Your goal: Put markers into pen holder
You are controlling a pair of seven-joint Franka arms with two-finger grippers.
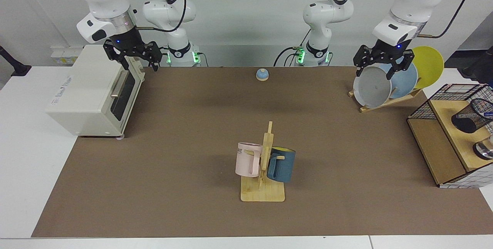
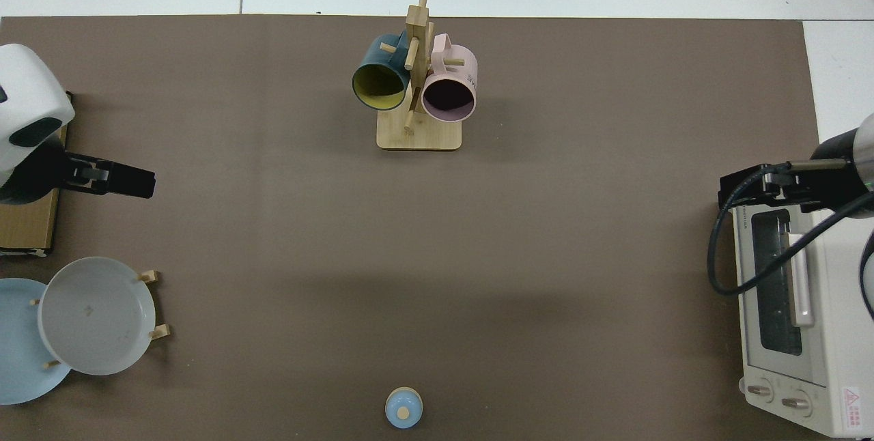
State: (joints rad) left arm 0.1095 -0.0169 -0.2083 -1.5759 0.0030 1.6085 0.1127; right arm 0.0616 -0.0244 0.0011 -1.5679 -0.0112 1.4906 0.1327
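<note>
Mug stand: pale wooden peg stand (image 1: 263, 187) nearest the camera, mid-mat, carrying a pink mug (image 1: 248, 159) on one side and a dark blue mug with a yellow inside (image 1: 281, 164) on the other; from above both mouths gape toward the bell side.
Shelf box: large wire-grid and wood box (image 1: 443, 141) at the table's edge on my left arm's side, partly cut off by the frame.
Pen holder: small black wire-mesh cylindrical cup (image 1: 470, 116), sitting tilted on the box's upper wooden shelf; something blue shows through the mesh, but I cannot tell whether it is the marker, which I can't make out anywhere else either.
Toaster oven: cream-white box oven (image 1: 90, 91) on the opposite side of the mat, door shut.
Plate rack: wooden rack holding a grey plate (image 1: 372, 87), a light blue plate (image 1: 406, 81) and a yellow plate (image 1: 429, 66) on edge.
Left gripper: my left gripper (image 1: 378, 67) hovers high up, off to the mug-stand side of the grey plate, jaws spread, nothing between them, well apart from the pen holder; in the top view it reaches out over the mat beside the box (image 2: 113, 180).
Right gripper: my right gripper (image 1: 134, 57) waits over the oven's top front corner, jaws spread, holding nothing.
Bell: small blue dome with a wooden knob (image 1: 262, 74) at the far edge of the brown mat (image 1: 185, 133).
</note>
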